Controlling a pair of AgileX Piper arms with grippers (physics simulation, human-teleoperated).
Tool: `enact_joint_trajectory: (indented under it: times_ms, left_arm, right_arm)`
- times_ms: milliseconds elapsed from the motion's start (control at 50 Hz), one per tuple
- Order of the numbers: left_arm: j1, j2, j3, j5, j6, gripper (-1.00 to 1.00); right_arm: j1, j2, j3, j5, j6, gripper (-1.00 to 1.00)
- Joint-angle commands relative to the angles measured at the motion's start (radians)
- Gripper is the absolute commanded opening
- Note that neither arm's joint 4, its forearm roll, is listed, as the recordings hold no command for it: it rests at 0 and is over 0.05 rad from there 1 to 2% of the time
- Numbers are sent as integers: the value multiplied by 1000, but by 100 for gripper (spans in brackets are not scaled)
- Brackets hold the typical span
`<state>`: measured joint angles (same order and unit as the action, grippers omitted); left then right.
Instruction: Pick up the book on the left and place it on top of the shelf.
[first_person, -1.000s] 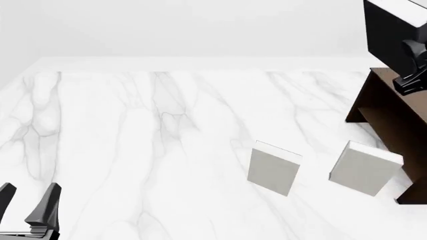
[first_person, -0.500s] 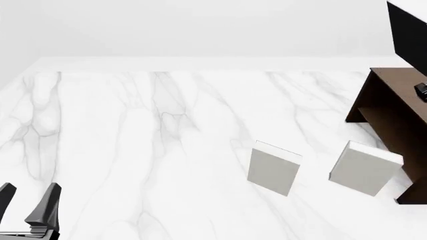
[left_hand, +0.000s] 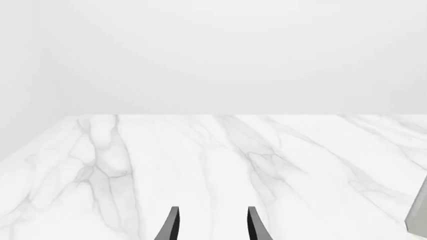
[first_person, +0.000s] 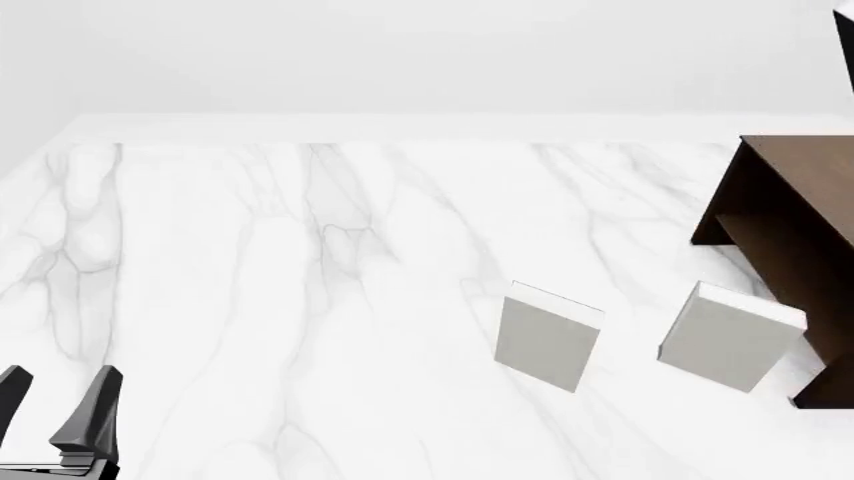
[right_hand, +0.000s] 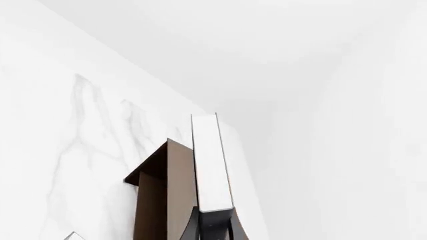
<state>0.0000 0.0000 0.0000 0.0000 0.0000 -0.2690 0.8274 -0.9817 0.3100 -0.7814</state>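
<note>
The marble table (first_person: 267, 280) carried the dark brown shelf (first_person: 787, 230) at its right edge. Clear of the shelf, the black-covered book (right_hand: 212, 165) stood up from between the fingers of the right gripper (right_hand: 215, 225), which were clamped on its lower end; only a sliver of it showed at the front view's top right corner. Two white books (first_person: 547, 335) (first_person: 727, 335) stood near the shelf. The left gripper (first_person: 54, 415) hung near the table's near left corner, fingers apart and empty. No writing showed anywhere.
</note>
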Motion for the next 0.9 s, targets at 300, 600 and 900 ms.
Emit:
enact_joint_trajectory:
  times_ms: [300,600,900]
  left_arm:
    - [0,0,0,0,0,100]
    - [0,0,0,0,0,100]
    - [0,0,0,0,0,100]
  right_arm:
    - [-89,4,-35,1,5,-100]
    - [-130,30,-40,-13,-27,-100]
    - [-172,51,-39,-31,-49,-100]
